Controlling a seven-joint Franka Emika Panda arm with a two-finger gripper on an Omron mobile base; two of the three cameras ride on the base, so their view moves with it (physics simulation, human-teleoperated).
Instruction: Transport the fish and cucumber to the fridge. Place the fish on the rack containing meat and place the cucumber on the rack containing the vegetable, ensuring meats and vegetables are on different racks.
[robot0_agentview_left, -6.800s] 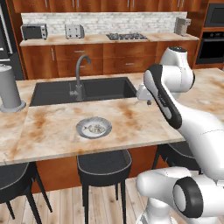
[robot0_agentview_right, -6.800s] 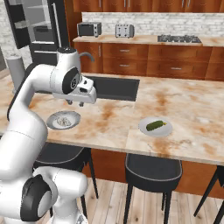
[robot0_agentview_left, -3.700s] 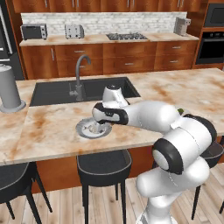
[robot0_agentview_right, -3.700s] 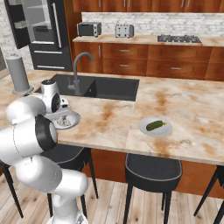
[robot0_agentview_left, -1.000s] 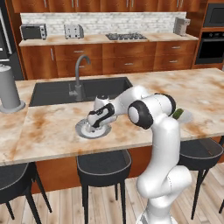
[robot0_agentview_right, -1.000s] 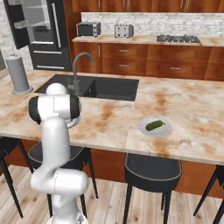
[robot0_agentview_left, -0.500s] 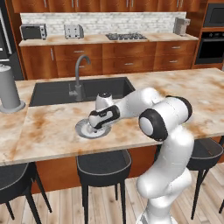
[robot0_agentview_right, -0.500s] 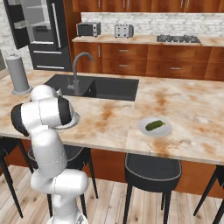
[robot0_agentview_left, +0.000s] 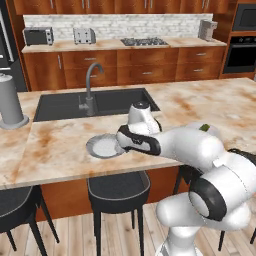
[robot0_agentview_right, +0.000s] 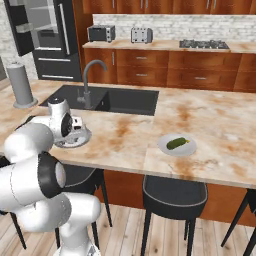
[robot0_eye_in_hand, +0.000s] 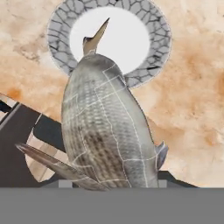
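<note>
At the far left of your right base view you have the fridge (robot0_agentview_right: 42, 37), its white interior showing through a glass panel. Nearer, a grey cylinder (robot0_agentview_left: 11, 102) stands on the left end of the marble counter (robot0_agentview_left: 60, 145), and the dark sink (robot0_agentview_left: 65, 106) with its curved faucet (robot0_agentview_left: 90, 90) sits just right of it. In front of the sink lies a round plate (robot0_agentview_left: 100, 146) with a grey stone-pattern rim and a bare white middle. Your gripper (robot0_eye_in_hand: 109, 186) hangs just above the plate's right edge, and in the hand view the fish (robot0_eye_in_hand: 107, 131) rises from between the finger tips, silvery and scaled, its pointed end over the plate's white centre, lifted clear of it. The fish hides the fingers, so you cannot tell from these pictures how tightly they close on it. Well to the right, the cucumber (robot0_agentview_right: 177, 143) lies on a second small plate (robot0_agentview_right: 176, 146) near the counter's front edge.
</note>
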